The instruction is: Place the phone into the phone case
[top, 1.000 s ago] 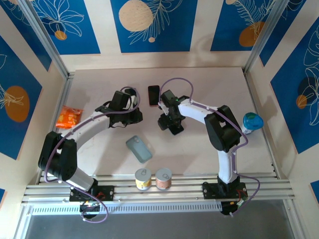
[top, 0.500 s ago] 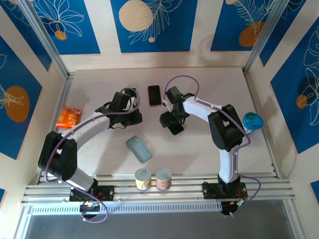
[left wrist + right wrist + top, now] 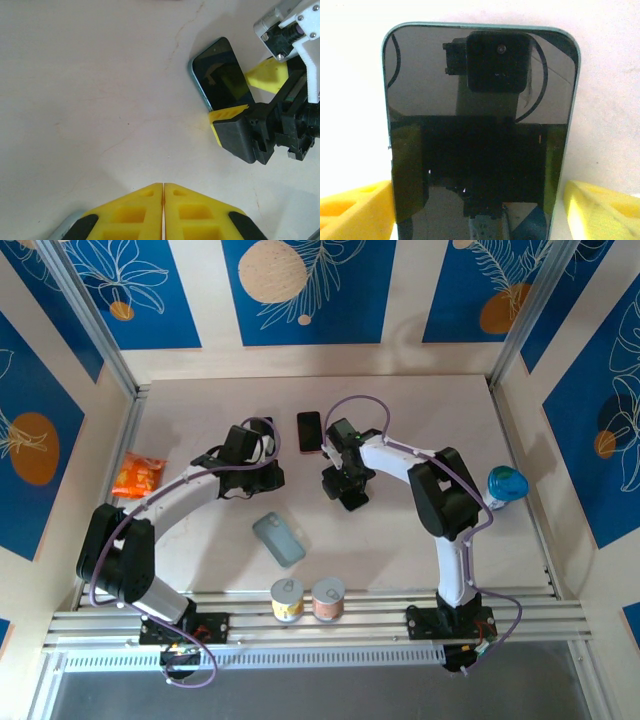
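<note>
Right claw (image 3: 479,212), jaws spread, straddles the near end of the phone (image 3: 480,100), whose long axis runs straight ahead; left claw (image 3: 163,210), closed empty, hangs nearby.

- The phone (image 3: 480,125) has its lower end cut off by the bottom edge of our right wrist view.
- From the left wrist, the right gripper (image 3: 248,94) hides the phone's near end from us.

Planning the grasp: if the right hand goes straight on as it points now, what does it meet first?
Probably the flat black glossy phone, which lies between the yellow fingers of the right hand; depth is unclear.
</note>
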